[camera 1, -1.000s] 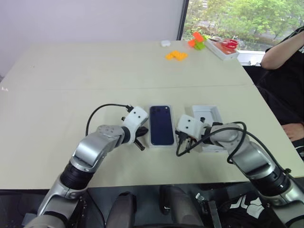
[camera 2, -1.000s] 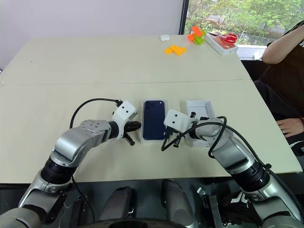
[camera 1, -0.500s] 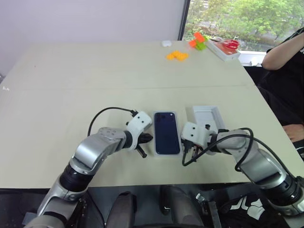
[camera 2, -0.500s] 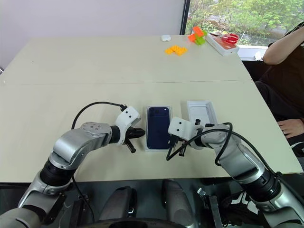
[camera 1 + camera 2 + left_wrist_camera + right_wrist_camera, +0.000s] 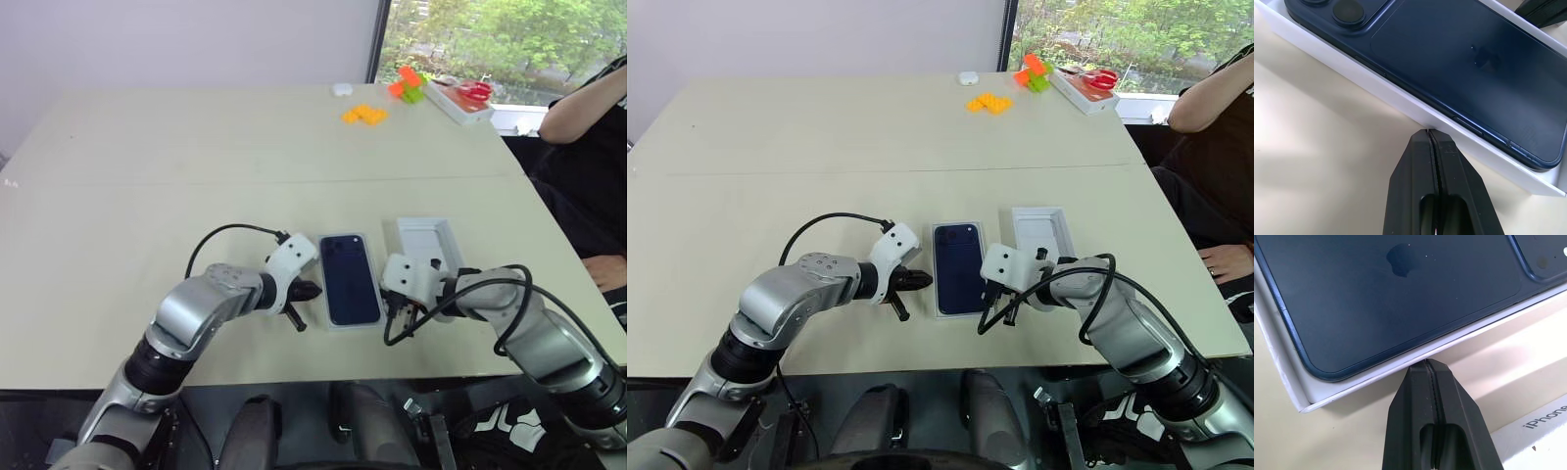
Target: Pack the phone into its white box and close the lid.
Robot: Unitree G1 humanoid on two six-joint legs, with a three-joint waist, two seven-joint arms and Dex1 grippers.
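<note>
The dark navy phone (image 5: 350, 277) lies back up inside the white box (image 5: 1376, 93), its camera bump at the far end. On the table just right of the box rests the lid (image 5: 427, 241), pale inside facing up. My left gripper (image 5: 1430, 132) is shut, and its tips touch the box's left long wall. From the other side, my right gripper (image 5: 1426, 363) is also shut, with its tips at the box's right wall near the near corner. Neither gripper holds anything. A side of the lid (image 5: 1542, 426) with printed lettering passes close to the right fingers.
At the table's far right lie orange blocks (image 5: 363, 115), green and orange toys (image 5: 407, 86), a small white object (image 5: 341, 89) and a white tray with red scissors (image 5: 460, 98). A person (image 5: 588, 147) sits past the right edge. The near edge is close behind both grippers.
The box with the phone has slid toward the near edge and slightly right, with both shut grippers drawing back alongside it. The lid has stayed put.
</note>
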